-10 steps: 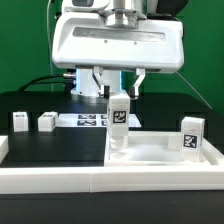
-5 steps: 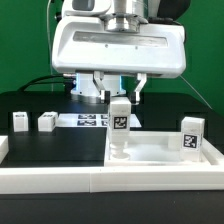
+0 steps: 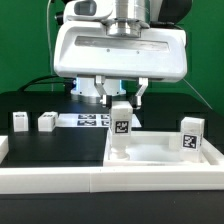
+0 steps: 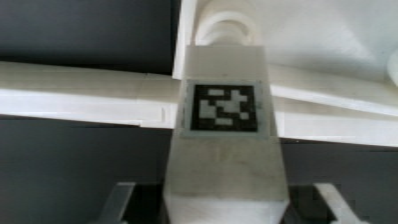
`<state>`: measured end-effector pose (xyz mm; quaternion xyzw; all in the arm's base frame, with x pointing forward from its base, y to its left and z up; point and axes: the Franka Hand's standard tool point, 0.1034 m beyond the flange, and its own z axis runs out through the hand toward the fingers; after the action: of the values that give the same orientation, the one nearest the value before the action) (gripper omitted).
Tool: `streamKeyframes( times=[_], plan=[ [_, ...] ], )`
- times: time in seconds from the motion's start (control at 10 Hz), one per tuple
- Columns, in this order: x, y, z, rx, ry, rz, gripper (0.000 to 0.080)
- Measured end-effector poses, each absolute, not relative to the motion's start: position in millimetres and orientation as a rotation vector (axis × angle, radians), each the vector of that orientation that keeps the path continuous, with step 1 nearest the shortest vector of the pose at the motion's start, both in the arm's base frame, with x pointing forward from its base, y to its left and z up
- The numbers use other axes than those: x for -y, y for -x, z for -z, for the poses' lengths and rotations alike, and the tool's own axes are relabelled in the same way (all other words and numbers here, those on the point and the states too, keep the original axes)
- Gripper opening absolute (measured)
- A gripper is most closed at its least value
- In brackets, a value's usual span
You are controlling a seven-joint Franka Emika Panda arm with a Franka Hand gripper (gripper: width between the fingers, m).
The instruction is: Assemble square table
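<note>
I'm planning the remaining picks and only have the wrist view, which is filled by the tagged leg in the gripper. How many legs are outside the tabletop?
Observer: Two. The far-left leg and the leg beside it lie on the black table, to the exterior view's left of the tabletop and apart from it.
Operator: Is any leg in the tabletop besides the held leg?
Observer: Yes. The right-hand leg stands upright inside it, near its wall on the exterior view's right.
</note>
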<state>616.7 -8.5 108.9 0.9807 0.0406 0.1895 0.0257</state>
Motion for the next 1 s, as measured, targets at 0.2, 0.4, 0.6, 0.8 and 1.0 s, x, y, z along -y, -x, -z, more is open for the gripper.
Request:
streamKeyframes(
  times=[0.2,0.4,0.6,0.8,1.0],
  plan=[
    [6,-616,-105.2,-0.13,-3.033,-0.58,0.029],
    [3,-615,-99.9,-0.139,-3.028,-0.586,0.029],
    [2,-615,-98.5,-0.146,-3.009,-0.636,0.029],
    [1,-608,-93.7,-0.154,-2.983,-0.697,0.029],
    [1,-606,-92.4,-0.159,-2.952,-0.772,0.029]
  ],
)
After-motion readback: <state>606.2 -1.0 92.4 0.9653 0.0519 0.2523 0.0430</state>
